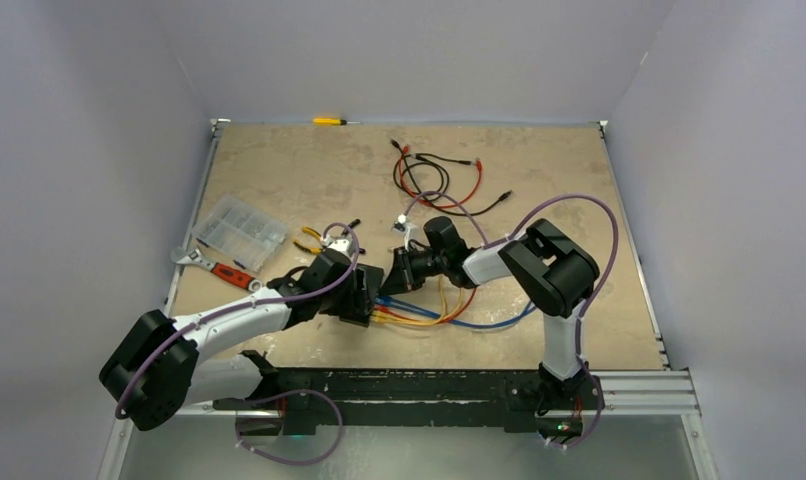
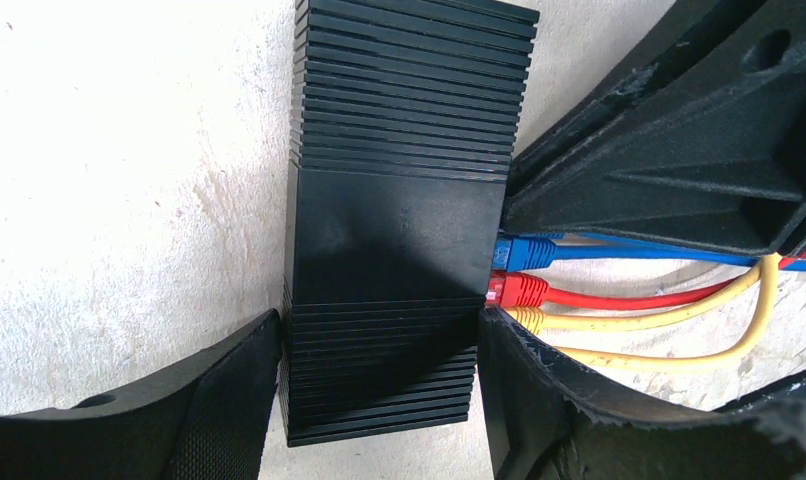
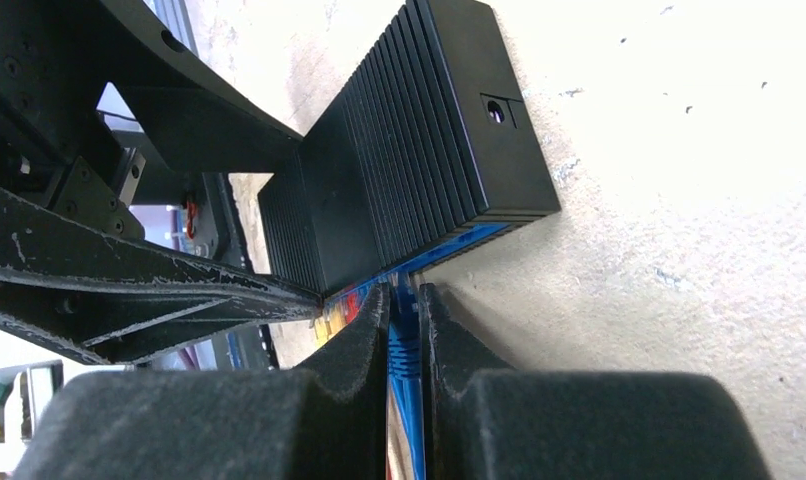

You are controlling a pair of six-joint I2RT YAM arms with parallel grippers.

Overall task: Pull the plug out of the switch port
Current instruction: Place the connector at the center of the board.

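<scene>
The right gripper [image 3: 404, 296] has its jaws drawn narrow, with the blue plug [image 2: 524, 252] pinched between the foam-faced pads just outside the socket. The left gripper [image 2: 379, 328] is clamped across the short width of the switch [image 2: 399, 220], one finger on each long side, pinning it to the counter [image 2: 129, 150].

The left grip looks set, so the holding is done, but the grasp on the plug is not yet settled. The blue plug sits fully in its port, so the pull itself is not yet done.

The switch is a flat box of matte black plastic with fine ribs at both ends and a smooth band in the middle. It lies a little left of the middle of the counter's near edge. Beside the blue plug sit a red plug [image 2: 519, 290] and yellow cables [image 2: 659, 322], all glossy and rubbery, curving off to the right. The counter is pale, rough and mottled. Towards the left edge stands a clear compartment box [image 1: 241, 230], and thin test leads [image 1: 434, 175] are coiled near the far edge.
</scene>
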